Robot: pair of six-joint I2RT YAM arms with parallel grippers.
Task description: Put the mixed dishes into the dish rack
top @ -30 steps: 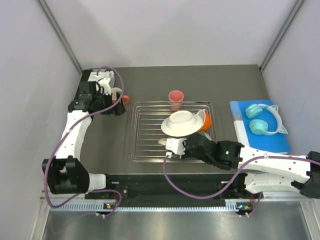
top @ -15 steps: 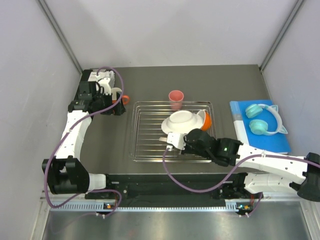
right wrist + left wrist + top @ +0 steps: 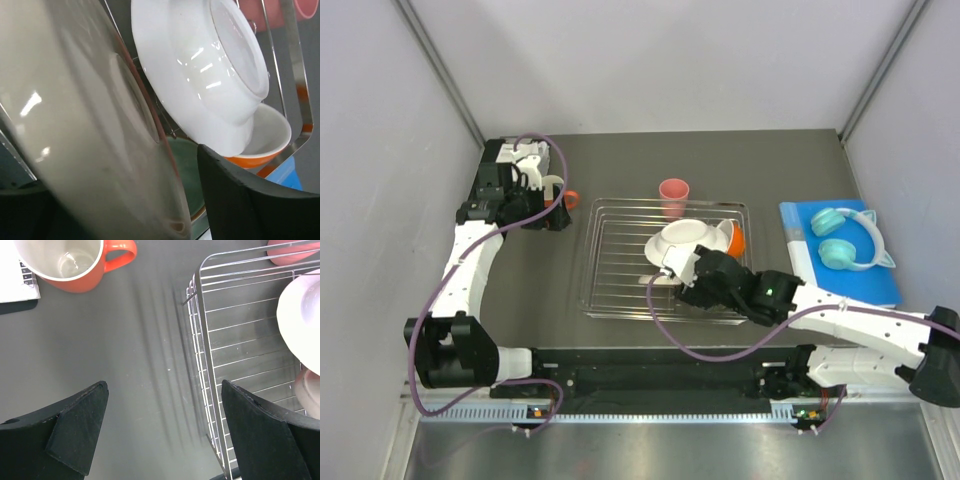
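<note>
The dish rack (image 3: pixel 620 270) is a silver wire rack in mid-table. In it a white bowl (image 3: pixel 685 237) leans on an orange bowl (image 3: pixel 733 238). A pink cup (image 3: pixel 672 192) stands at its far rim. My right gripper (image 3: pixel 668 273) is low over the rack beside the white bowl (image 3: pixel 200 70). It is open, with a beige plate (image 3: pixel 75 125) standing on edge between the jaws and a gap to the right finger (image 3: pixel 240 195). A green dish (image 3: pixel 190 170) shows behind. My left gripper (image 3: pixel 162 430) hangs open over bare table near the cream-and-orange mug (image 3: pixel 75 265).
Turquoise headphones (image 3: pixel 850 238) lie on a blue and white booklet (image 3: pixel 820 270) at the right. The rack's left rim (image 3: pixel 202 340) is close to my left gripper's right finger (image 3: pixel 265 435). Side walls close in the table.
My right gripper has moved forward over the rack toward the white bowl, and its jaws have opened off the beige plate. The left arm has not moved.
</note>
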